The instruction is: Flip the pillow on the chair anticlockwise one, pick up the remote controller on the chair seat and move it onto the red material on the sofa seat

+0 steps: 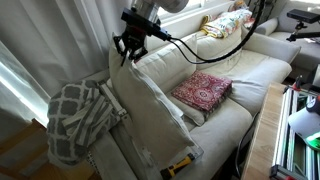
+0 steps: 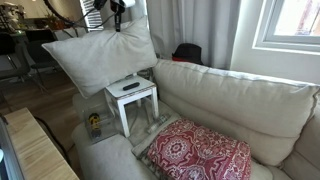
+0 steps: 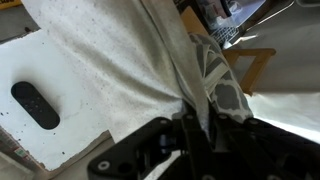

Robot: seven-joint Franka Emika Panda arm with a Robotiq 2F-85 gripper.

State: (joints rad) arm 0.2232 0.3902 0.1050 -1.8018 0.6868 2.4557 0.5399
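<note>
Your gripper (image 1: pixel 128 55) pinched the pillow (image 1: pixel 150 105) between its jaws; you needed a slow turn, clear of the remote (image 3: pixel 35 104).

Wrist view: gripper (image 3: pixel 190 125) body dark and blurred. Its fingertips are buried in pillow (image 3: pixel 120 60) fabric, so the pinch point is not visible.

In an exterior view, the gripper (image 2: pixel 117 20) above the pillow (image 2: pixel 100 55) has its upper part cut by the top edge. Remote controller (image 2: pixel 131 86) under the pillow: buttons too small to read. Red material (image 2: pixel 200 152), lower right of the pillow, is clipped by the bottom edge.

In an exterior view, the pillow (image 1: pixel 150 105) screens the remote controller. Small dark-yellow object (image 1: pixel 180 166) below the pillow: unidentifiable.
</note>
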